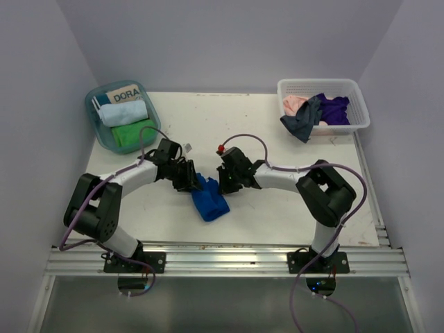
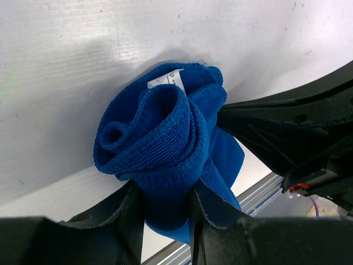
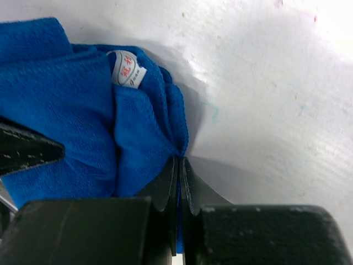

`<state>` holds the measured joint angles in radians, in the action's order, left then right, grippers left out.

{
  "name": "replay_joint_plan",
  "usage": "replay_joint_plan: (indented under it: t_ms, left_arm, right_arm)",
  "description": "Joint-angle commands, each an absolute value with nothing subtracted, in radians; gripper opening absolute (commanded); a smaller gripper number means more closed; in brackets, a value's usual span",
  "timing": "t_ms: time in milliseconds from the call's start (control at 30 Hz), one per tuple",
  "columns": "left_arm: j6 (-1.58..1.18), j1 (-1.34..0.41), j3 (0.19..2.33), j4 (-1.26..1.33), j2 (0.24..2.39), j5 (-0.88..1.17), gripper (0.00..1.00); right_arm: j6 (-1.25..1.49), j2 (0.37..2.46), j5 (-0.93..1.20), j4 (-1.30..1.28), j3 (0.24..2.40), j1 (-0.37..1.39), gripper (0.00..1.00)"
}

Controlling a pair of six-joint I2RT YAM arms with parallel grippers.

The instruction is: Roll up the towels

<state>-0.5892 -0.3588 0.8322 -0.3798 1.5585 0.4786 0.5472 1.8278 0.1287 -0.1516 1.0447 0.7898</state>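
With left gripper point(image 2: 165, 201) clamping rolled royal-blue terry towel point(image 2: 160, 132), right gripper point(image 3: 179, 168) pinched shut on its edge: pull taut, tuck evenly.

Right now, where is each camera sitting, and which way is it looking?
Top camera: high behind the arms, looking down at the table; left arm, right arm and their bases show.
Left wrist camera: on the left wrist, looking along the left jaws pinching the royal blue towel.
Right wrist camera: on the right wrist, looking along the right jaws, shut on the towel's edge.
Shared: all see that towel; wrist views see its white tag.
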Motion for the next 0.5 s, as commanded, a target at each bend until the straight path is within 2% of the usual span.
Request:
replay_joint_plan:
  t_ms: [0, 400, 433, 467]
  left_arm:
    - [-0.543, -0.376, 0.871, -0.407, 1.574, 0.523, 0.32]
    - [-0.571, -0.376, 0.867, -0.397, 1.641, 0.509, 0.31]
    - [-0.581, -0.377, 0.864, -0.397, 1.641, 0.500, 0.31]
    - [-0.586, -0.377, 0.865, -0.400, 1.640, 0.489, 0.31]
  right_arm:
    - [0.442, 1.864, 0.075, -0.207, 1.106, 0.773, 0.00]
    - [0.397, 1.855, 0.054, -0.216, 1.109, 0.761, 0.00]
    - [0.405, 1.838, 0.049, -0.224, 1.109, 0.761, 0.02]
    - [0.411, 1.806, 0.040, -0.229, 1.103, 0.764, 0.13]
